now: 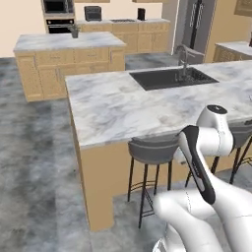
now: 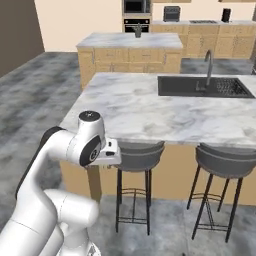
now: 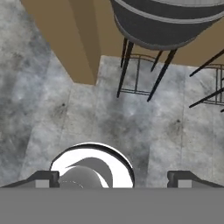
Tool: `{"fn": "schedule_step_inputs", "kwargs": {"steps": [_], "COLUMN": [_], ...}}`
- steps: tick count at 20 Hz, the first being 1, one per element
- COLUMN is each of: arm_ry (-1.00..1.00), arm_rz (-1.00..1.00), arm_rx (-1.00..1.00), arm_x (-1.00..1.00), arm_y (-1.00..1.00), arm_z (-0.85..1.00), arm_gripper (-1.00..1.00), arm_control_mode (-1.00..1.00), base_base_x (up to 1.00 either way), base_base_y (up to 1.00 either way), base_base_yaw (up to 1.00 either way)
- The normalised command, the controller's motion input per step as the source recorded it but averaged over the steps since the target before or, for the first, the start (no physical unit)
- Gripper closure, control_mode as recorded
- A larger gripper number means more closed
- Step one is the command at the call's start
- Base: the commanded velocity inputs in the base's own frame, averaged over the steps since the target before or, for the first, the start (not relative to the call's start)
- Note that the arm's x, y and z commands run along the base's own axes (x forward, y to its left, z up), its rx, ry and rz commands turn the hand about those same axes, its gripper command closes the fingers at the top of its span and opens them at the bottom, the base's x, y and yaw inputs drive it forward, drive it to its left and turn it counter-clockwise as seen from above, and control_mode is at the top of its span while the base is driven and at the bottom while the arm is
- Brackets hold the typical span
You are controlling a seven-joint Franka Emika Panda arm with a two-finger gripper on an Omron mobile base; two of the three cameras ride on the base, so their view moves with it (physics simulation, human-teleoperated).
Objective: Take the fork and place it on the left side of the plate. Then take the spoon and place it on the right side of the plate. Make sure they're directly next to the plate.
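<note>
Marble-top island counter, grey-veined white, tan wood base. Dark sink set flush into counter, far side; faucet upright at its rear edge. Two grey bar stools w/ black legs tucked under near edge: one by counter corner, other further along. In hand view, stool seat seen from above, floor grey mottled tile. Second island w/ wood cabinets behind, small potted plant on top. Wall oven & toaster along back wall.
</note>
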Motion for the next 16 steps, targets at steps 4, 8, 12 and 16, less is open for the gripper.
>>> {"fn": "schedule_step_inputs", "kwargs": {"steps": [4,8,12,16], "arm_ry": [0.00,0.00,0.00,0.00], "arm_rz": [0.00,0.00,0.00,0.00], "arm_rx": [0.00,0.00,0.00,0.00], "arm_x": [0.00,0.00,0.00,0.00], "arm_y": [0.00,0.00,0.00,0.00], "arm_z": [0.00,0.00,0.00,0.00], "arm_gripper": [-1.00,-1.00,-1.00,-1.00], "arm_control_mode": [1.00,1.00,1.00,1.00], "base_base_x": [0.19,0.56,0.77,0.81], "base_base_y": [1.00,1.00,1.00,1.00], "base_base_yaw": [0.00,0.00,0.00,-0.01]}}
